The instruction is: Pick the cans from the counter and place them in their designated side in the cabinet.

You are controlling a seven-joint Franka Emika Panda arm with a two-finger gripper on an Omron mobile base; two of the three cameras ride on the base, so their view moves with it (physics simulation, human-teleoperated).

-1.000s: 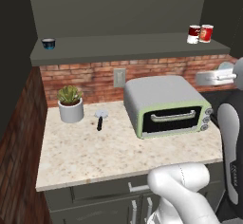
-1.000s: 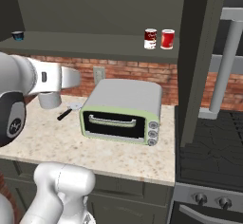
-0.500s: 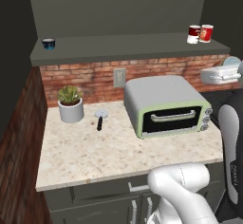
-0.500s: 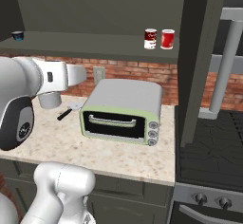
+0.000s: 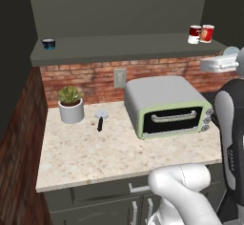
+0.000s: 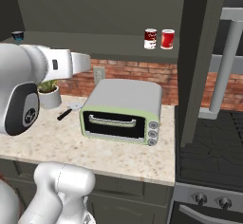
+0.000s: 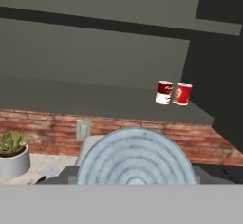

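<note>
**Can in hand, shelf edge in the way**

Far up and left of the toaster oven (image 5: 164,106), the blue bowl (image 5: 48,43) sat at the other end of the cabinet (image 5: 119,0) shelf. The counter (image 5: 114,148) the oven stood on held no can that I could see.

Above the oven's right end, the dark red and white can (image 5: 194,34) already stood on the shelf, just beside the brighter red can (image 5: 207,33).

My gripper (image 5: 215,65) hung right of the oven and below the shelf board. It was closed on the second can (image 7: 135,157), whose ringed grey lid hid my fingertips.

The risk, as I judged it, lay in the lift. Rising too close in would catch the can on the board's front lip. Coming in too near the shelved pair could knock one over or off.
</note>
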